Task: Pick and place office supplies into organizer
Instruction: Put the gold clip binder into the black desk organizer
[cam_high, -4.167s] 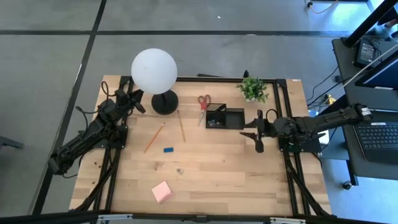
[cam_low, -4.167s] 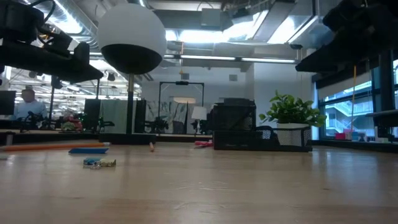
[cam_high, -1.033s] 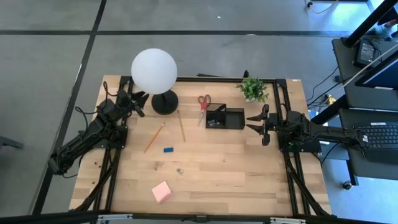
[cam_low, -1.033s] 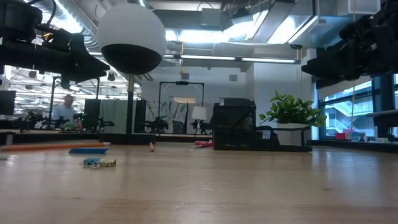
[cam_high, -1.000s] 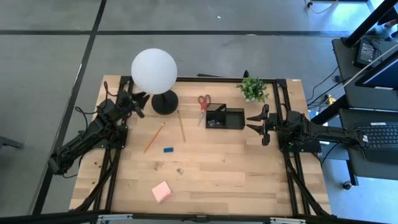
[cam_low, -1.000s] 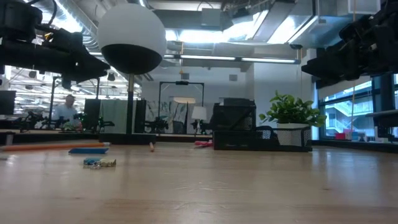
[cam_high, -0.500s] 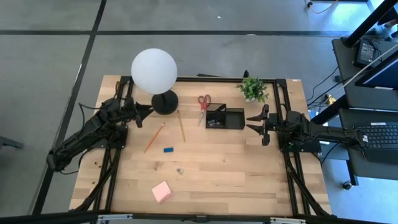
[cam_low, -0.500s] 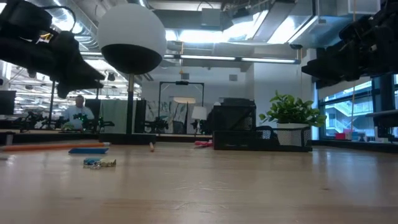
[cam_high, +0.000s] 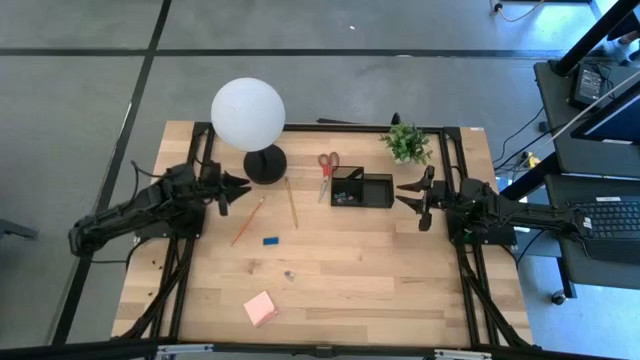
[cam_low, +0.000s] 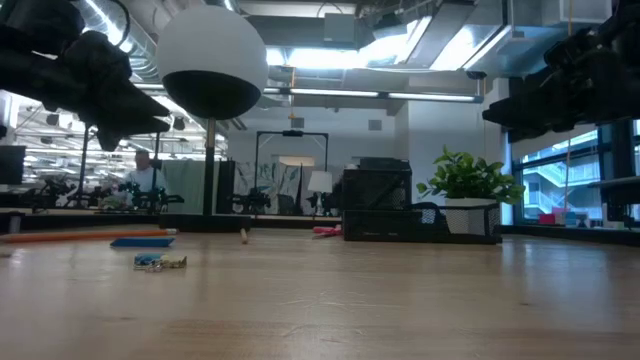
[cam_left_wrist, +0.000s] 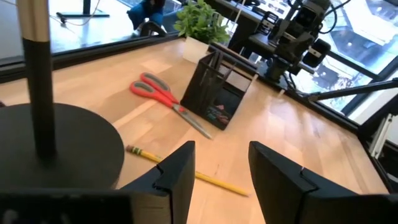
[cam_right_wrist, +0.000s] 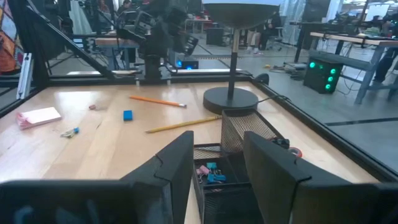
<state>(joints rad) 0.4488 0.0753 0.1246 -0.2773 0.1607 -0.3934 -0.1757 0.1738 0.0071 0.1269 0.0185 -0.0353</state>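
Grey concrete floor surrounds the pale wooden desk (cam_high: 380, 290); behind it the low view shows an open workspace with a person seated far off.

Change over the last second: the left claw (cam_high: 243, 187) has swung out from beside the round black lamp base (cam_high: 265, 165) toward the desk's middle, and now hangs above the wood close to the nearer yellow wooden pencil (cam_high: 248, 220). Its fingers (cam_left_wrist: 178, 176) stand apart with nothing between them. From its wrist camera the second yellow wooden pencil (cam_left_wrist: 186, 172) lies just ahead, the red-handled scissors (cam_left_wrist: 169, 102) beyond it.

The right claw (cam_high: 416, 201) is unmoved over that second, hovering just beside the small black mesh organizer box (cam_high: 362, 189) on its plant side. Fingers apart, empty.

Where the supplies lie:
- scissors between lamp base and organizer, near the organizer but clear of it
- both pencils on bare wood, apart from each other
- small blue eraser (cam_high: 271, 240) near the lower pencil's tip
- tiny metal clips (cam_high: 289, 272) mid-desk
- pink sticky-note pad (cam_high: 261, 309) well apart, toward the front edge
- some small coloured clips (cam_right_wrist: 210, 172) already sit inside the organizer

Judgement: the left arm is starting an approach, likely on a pencil. Most items are not yet placed; the task looks early.
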